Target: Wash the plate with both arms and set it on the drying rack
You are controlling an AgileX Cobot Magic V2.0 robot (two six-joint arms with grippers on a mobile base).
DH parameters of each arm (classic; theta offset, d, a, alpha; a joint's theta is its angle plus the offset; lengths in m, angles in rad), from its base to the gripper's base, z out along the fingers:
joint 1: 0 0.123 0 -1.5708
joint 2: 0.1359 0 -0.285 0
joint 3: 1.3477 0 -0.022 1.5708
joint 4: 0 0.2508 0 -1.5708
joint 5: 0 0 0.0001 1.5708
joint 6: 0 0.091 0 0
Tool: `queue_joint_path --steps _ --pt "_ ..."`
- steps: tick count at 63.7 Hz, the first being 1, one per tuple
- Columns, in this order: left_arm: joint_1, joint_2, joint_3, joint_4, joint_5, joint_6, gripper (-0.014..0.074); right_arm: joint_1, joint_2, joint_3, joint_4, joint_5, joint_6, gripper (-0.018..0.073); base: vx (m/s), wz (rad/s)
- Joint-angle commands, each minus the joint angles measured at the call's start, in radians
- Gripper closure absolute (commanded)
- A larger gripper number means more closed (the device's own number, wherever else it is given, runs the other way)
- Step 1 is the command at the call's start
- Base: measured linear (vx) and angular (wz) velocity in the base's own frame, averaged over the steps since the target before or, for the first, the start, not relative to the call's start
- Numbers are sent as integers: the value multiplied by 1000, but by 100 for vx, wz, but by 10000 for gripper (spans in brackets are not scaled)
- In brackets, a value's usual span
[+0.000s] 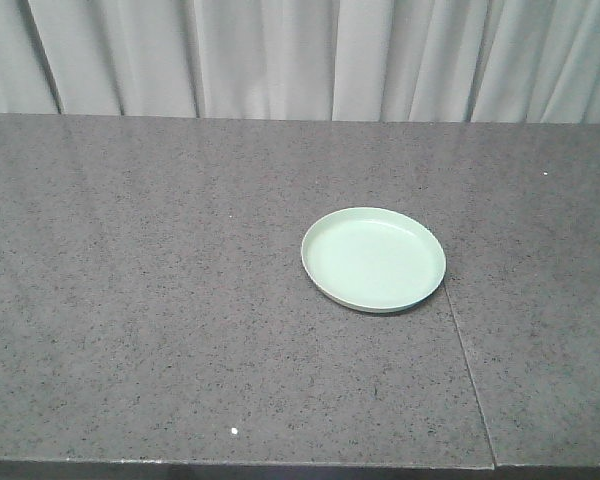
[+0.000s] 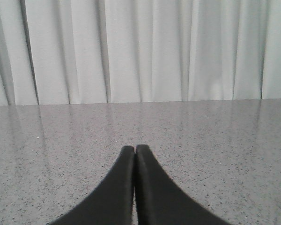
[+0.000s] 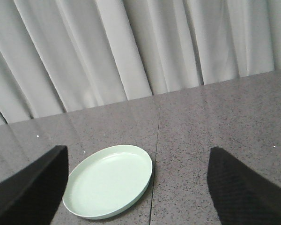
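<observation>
Right claw (image 3: 138, 153): spread wide, with nothing between its two dark fingers (image 3: 33, 187). The plate (image 3: 107, 182) lies flat on the desk (image 3: 234, 108), just ahead of and below this claw. It sits toward the claw's left finger rather than centred in the gap. Its right edge meets a seam (image 3: 155, 154) in the desk that runs away from the claw toward the curtain (image 3: 131, 51).

Judgement: the wide spread suits a rim grip, because a flat plate offers only its low raised edge to pinch. You would want to shift the claw leftward first, so the rim falls between the fingers.

Left claw (image 2: 134, 151): pressed fully together, tips touching, carrying nothing. Ahead of it you have only speckled desk and curtain. The plate is nowhere in what this claw faces.

Front view: the plate (image 1: 373, 258) is right side up and holds nothing. Neither arm shows in this view.

No drying rack appears in any view, and its position relative to either claw cannot be told.

Judgement: the task is at its start, with the plate not yet touched.

Risks: the plate may skate on the smooth desk if one finger reaches the rim first. You must also open the left claw before it can share the hold.
</observation>
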Motion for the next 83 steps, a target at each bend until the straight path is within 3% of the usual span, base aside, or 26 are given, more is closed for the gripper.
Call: queue_joint_path --steps 1,14,31,41,52,60,72,83 --pt "-4 -15 16 -10 -68 -3 602 -3 97 -112 8 -3 -78 -39 0 0" --pt "-4 -15 16 -10 -68 -3 602 -3 333 -344 45 179 -241 8 0 0" --pt "-4 -15 16 -10 -68 -3 602 -3 687 -585 336 347 -516 17 0 0" --pt "-4 -15 16 -10 -68 -3 602 9 891 -693 389 390 -572 17 0 0" --pt "-4 -15 16 -10 -68 -3 602 95 1097 -818 276 383 -511 17 0 0" --pt "-4 -15 16 -10 -68 -3 602 126 1236 -928 84 394 -316 17 0 0" --pt "-4 -15 16 -10 -68 -3 602 127 1386 -1070 -158 493 -126 17 0 0" --pt "-4 -15 16 -10 -68 -3 602 127 1485 -1176 -189 565 -106 17 0 0"
